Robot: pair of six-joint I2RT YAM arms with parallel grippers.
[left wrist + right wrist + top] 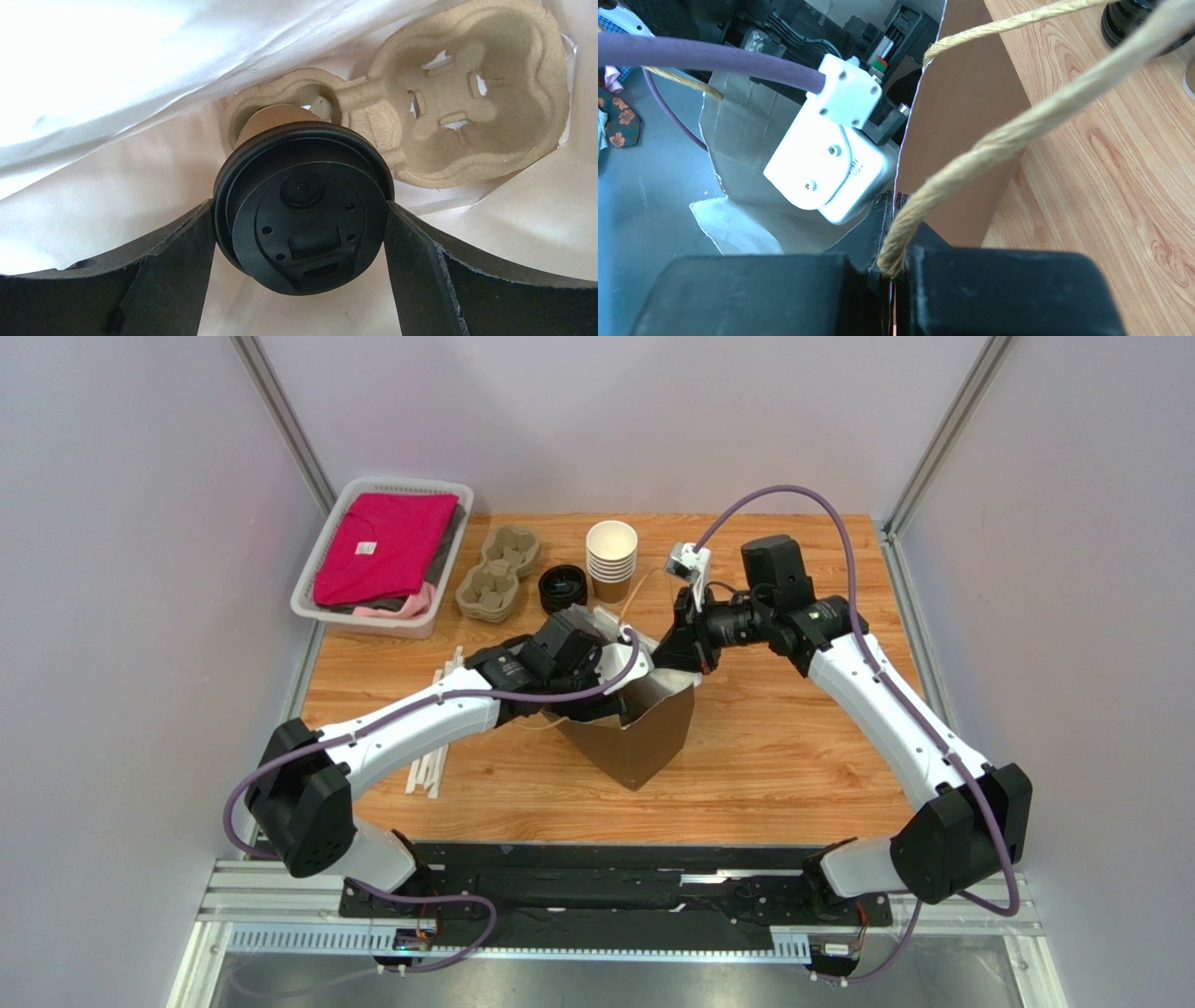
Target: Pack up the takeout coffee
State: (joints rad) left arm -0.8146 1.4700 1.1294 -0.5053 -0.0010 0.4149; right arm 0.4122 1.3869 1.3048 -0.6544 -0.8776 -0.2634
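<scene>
Basket (pixel 320 567) sits at the back-left corner of the bench (pixel 786 742), with pink cloth (pixel 382 546) folded in it. Right of it along the back edge are two spare trays (pixel 498 574) of pulp, loose black lids (pixel 563 587), then a stack of lidless cups (pixel 612 553). White sticks (pixel 432 742) lie on the bench, partly under the left arm (pixel 421 721). Brown bag (pixel 638 735) stands mid-bench with its mouth open. The left arm reaches into it from the left, wrist down inside.

Left wrist view: the coffee (pixel 302 206) is inside the bag, upright, seated in one pocket of a two-pocket tray (pixel 477 98) that rests on the bag's white lining (pixel 105 210). Left fingers (pixel 175 266) are spread wide, one on each side of the black lid, both touching its rim. They are grasping the coffee.

Right arm (pixel 884 700) comes in from the right to the bag's back edge. Right wrist view: right fingers (pixel 990 294) are clenched on the bag's twine handle (pixel 990 140), which runs up out of the gap between them. The bag's brown wall is just beside it.
</scene>
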